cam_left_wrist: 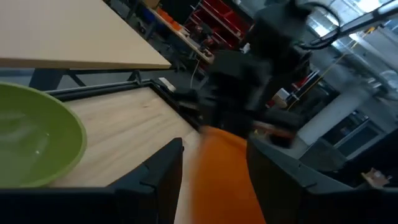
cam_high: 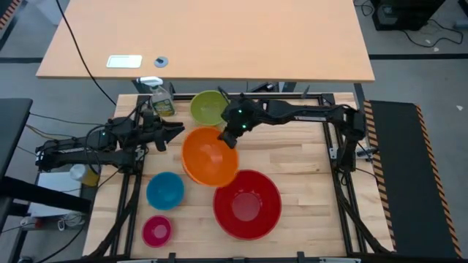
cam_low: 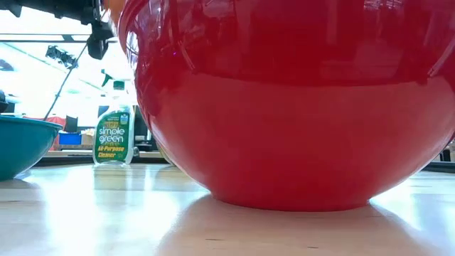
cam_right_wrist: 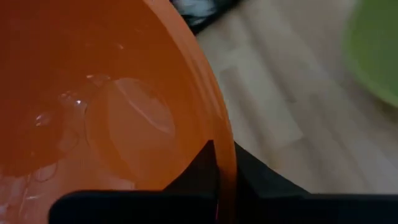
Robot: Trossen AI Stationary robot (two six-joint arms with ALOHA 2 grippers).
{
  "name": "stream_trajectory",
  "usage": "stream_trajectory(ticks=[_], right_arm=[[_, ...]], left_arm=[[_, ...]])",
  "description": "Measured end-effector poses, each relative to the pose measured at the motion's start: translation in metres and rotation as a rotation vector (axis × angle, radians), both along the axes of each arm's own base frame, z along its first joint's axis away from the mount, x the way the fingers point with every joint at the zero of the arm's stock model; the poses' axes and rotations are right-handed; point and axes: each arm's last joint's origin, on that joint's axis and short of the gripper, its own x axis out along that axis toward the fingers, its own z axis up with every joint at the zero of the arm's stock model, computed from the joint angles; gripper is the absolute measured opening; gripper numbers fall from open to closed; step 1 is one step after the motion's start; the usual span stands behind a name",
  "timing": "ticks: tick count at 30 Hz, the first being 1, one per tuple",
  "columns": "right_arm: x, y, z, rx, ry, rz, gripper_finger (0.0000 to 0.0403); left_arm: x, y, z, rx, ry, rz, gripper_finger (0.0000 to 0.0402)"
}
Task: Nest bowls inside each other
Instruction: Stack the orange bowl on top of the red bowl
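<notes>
The orange bowl (cam_high: pixel 208 155) hangs tilted over the middle of the table, with my right gripper (cam_high: pixel 229 136) shut on its far rim. The big red bowl (cam_high: pixel 247 204) stands on its base near the front and fills the low view (cam_low: pixel 298 107). Along the left lie the blue bowl (cam_high: pixel 165 190) and the small pink bowl (cam_high: pixel 156 231). The yellow-green bowl (cam_high: pixel 208 107) sits at the far edge. My left gripper (cam_high: pixel 175 131) stays open just left of the orange bowl, touching nothing. My right gripper pinches the orange bowl's rim (cam_right_wrist: pixel 225 155) on its far side, one finger inside (cam_right_wrist: pixel 202 168) and one outside the wall. The fingers slant down from the table's far right. The bowl hangs tilted below them, its near edge over the red bowl's rim.
A green spray bottle (cam_high: pixel 161 98) stands at the far left corner, beside the yellow-green bowl. Bare wood lies to the right of the red bowl. A second, lighter table (cam_high: pixel 219 36) stands beyond the far edge.
</notes>
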Motion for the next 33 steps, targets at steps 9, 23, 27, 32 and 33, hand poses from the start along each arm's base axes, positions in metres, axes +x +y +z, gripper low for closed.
stream_trajectory(ticks=[9,23,27,32,33], right_arm=[[-0.032,0.070,-0.001,-0.214,0.241,0.371,0.0028],[-0.043,0.126,-0.040,-0.419,0.358,0.404,0.0030],[-0.044,0.131,-0.046,-0.403,0.354,0.420,0.0038],[-0.046,0.133,-0.050,-0.388,0.368,0.441,0.0083],[-0.046,0.133,-0.049,-0.387,0.365,0.442,0.0096]], left_arm=[[0.000,0.003,0.000,0.033,0.015,0.027,0.0181],[0.020,0.009,-0.013,0.033,0.133,0.042,0.0181],[0.024,0.010,-0.016,0.028,0.158,0.030,0.0181],[0.027,0.009,-0.018,0.045,0.175,0.009,0.0181],[0.027,0.009,-0.018,0.043,0.176,0.009,0.0181]])
